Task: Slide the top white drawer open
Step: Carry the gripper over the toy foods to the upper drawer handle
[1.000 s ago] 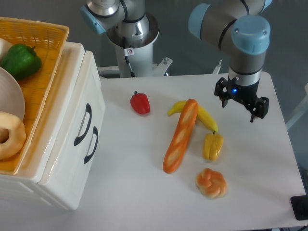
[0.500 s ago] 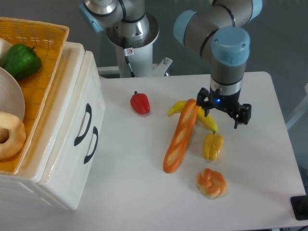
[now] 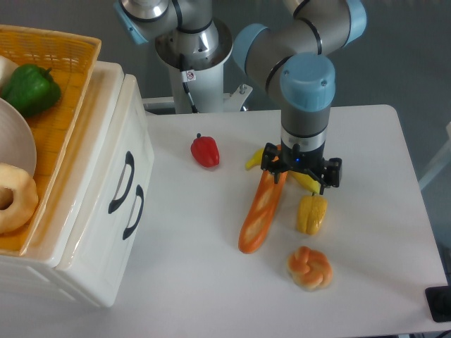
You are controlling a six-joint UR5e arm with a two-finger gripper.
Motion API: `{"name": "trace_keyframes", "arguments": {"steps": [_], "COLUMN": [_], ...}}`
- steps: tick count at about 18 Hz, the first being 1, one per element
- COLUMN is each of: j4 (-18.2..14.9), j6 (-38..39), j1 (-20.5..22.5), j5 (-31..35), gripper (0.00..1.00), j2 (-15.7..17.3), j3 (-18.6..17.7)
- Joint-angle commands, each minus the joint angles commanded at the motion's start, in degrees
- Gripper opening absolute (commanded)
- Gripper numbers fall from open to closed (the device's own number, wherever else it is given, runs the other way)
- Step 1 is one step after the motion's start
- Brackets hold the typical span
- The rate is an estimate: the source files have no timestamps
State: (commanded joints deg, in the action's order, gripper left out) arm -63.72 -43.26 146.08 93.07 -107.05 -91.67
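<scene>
The top white drawer (image 3: 121,141) is the upper of two in the white cabinet at the left, and its front sits flush. Its curved black handle (image 3: 121,182) lies just left of the lower drawer's handle (image 3: 134,211). My gripper (image 3: 300,167) hangs over the middle of the table, far right of the cabinet. It is open, fingers spread wide, with nothing held. It hovers above the top end of a baguette (image 3: 262,204) and a banana (image 3: 304,176).
On the cabinet sits an orange woven basket (image 3: 67,84) with a green pepper (image 3: 29,88), a white plate and a doughnut. A red pepper (image 3: 205,151), a yellow pepper (image 3: 311,214) and a braided bun (image 3: 309,267) lie on the table. The robot base (image 3: 194,49) stands behind.
The arm has swung left from the table's right side to above the baguette and banana, with the gripper staying open. The drawers and food have not moved.
</scene>
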Motion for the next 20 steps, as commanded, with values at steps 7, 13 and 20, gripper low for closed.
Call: {"name": "trace_keyframes", "arguments": {"steps": [7, 13, 20], "j4": [0.00, 0.00, -0.44], "j6": [3.18, 11.08, 13.29], "j1": [-2.55, -6.85, -9.93], "j5": [-0.35, -0.35, -1.22], "gripper": [1.00, 1.00, 1.00], "j2": [0.09, 0.09, 0.09], "j3": [0.26, 0.17, 0.70]}}
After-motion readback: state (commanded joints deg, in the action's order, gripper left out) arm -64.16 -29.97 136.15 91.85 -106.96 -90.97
